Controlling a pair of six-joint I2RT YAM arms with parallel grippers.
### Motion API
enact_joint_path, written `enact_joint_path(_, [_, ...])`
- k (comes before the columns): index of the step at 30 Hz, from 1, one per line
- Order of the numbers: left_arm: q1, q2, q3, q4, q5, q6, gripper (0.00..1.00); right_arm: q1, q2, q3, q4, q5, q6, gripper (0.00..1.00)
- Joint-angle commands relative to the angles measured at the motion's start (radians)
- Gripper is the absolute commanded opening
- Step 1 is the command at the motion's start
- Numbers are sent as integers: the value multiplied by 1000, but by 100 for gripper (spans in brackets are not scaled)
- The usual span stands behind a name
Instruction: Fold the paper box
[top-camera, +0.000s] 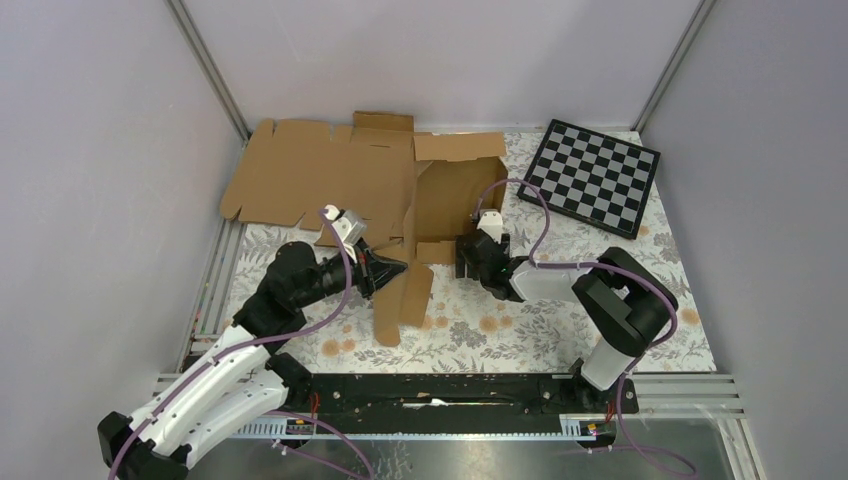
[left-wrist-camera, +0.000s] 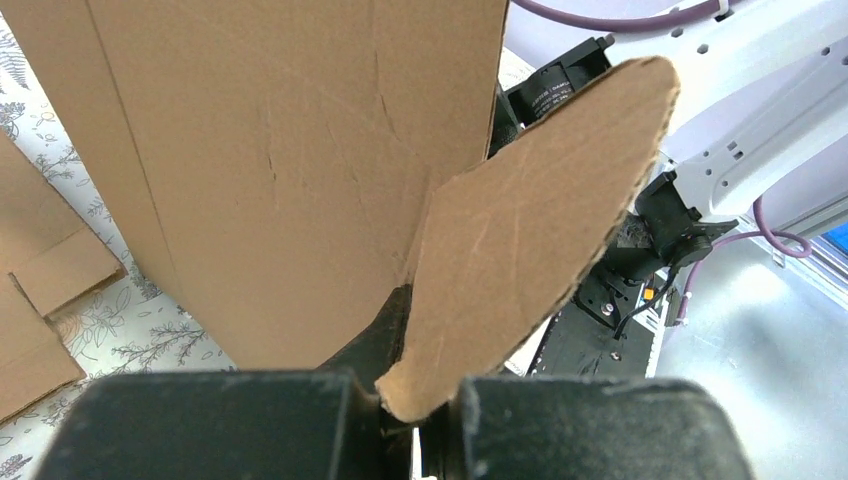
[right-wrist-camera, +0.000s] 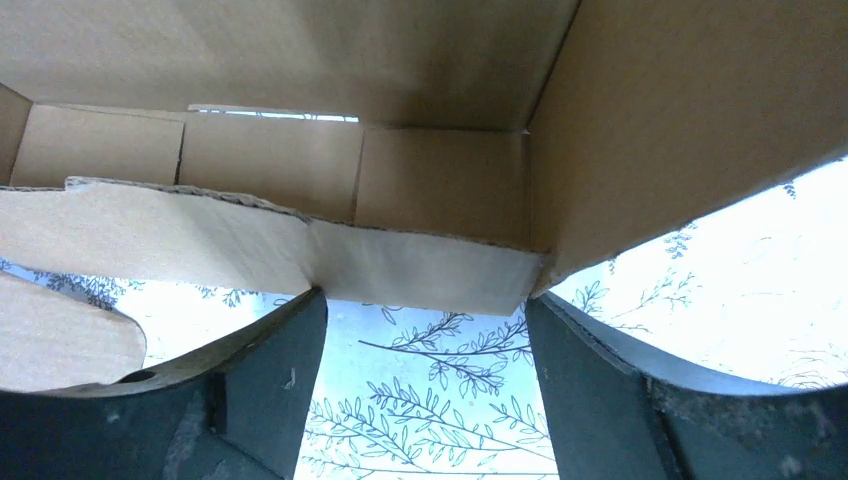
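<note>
The paper box (top-camera: 455, 195) stands half folded in the middle of the table, with walls raised and long flaps (top-camera: 405, 300) trailing toward the arms. My left gripper (top-camera: 392, 268) is shut on the upper edge of one flap (left-wrist-camera: 520, 230), seen pinched between its pads (left-wrist-camera: 415, 405) in the left wrist view. My right gripper (top-camera: 468, 258) is open at the box's near edge. In the right wrist view its fingers (right-wrist-camera: 275, 380) flank a low cardboard wall (right-wrist-camera: 420, 275) that lies just at the tips (right-wrist-camera: 425, 335), with nothing clamped. The inside of the box (right-wrist-camera: 300, 60) fills the upper part of that view.
The flat, unfolded part of the brown cardboard box (top-camera: 300, 170) lies at the back left. A black-and-white checkerboard (top-camera: 595, 175) leans at the back right. The floral table cover (top-camera: 560, 330) is ringed by grey walls, with a metal rail (top-camera: 450, 395) at the near edge.
</note>
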Motion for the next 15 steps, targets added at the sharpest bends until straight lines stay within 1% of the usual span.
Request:
enact_joint_path(1, [-6,18,39,-66,64,-8,0,-24,-12,-8,-9,38,30,81])
enact_joint_path(4, [-6,24,46,-71,63,-3,0,-68,-45,-21,26,-34,-5,89])
enact_joint_path(7, [-6,28,56,-83,60,6,0,-105,-86,-29,44,-74,-62,98])
enact_joint_path(11, [-5,33,59,-87,54,9,0,-144,-142,-51,71,-140,-149,100])
enact_joint_path(15, [-6,41,62,-87,61,12,0,-191,-185,-90,117,-253,-180,100])
